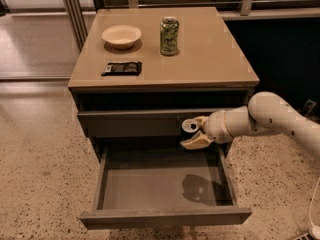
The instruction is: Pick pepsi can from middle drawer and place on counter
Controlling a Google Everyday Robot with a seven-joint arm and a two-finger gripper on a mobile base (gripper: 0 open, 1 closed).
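- Claw (196, 132) clenched on the pepsi can (190, 126), one pale finger (193, 143) under and in front of it, the other at its far side near the rim.
- Only the can's silver top with its round opening shows plainly; the body is mostly hidden by the claw's fingers.
- The can hangs in the air, clear of the drawer floor, above the right rear part of the middle drawer (150, 184).
- From this view it sits in front of the closed grey drawer front (130, 123) just above, near that front's right half.
- The white arm (270, 116) reaches in from the right edge of the picture, its wrist roughly level and pointing left.
- The middle drawer is pulled well out; its flat grey floor carries nothing but a dark shadow (200, 188) below the claw.
- The drawer's plain front panel runs across the bottom of the picture, nearest the camera.
- The counter (215, 49) is the tan, slightly glossy top of the cabinet, well above the claw.
- A green patterned can (169, 35) stands upright on the counter, near the back middle.
- A pale shallow bowl (121, 35) sits to the left of that can, apart from it.
- A flat dark packet (122, 68) lies near the counter's front left edge, in front of the bowl.
- A speckled floor (35, 174) surrounds the cabinet.
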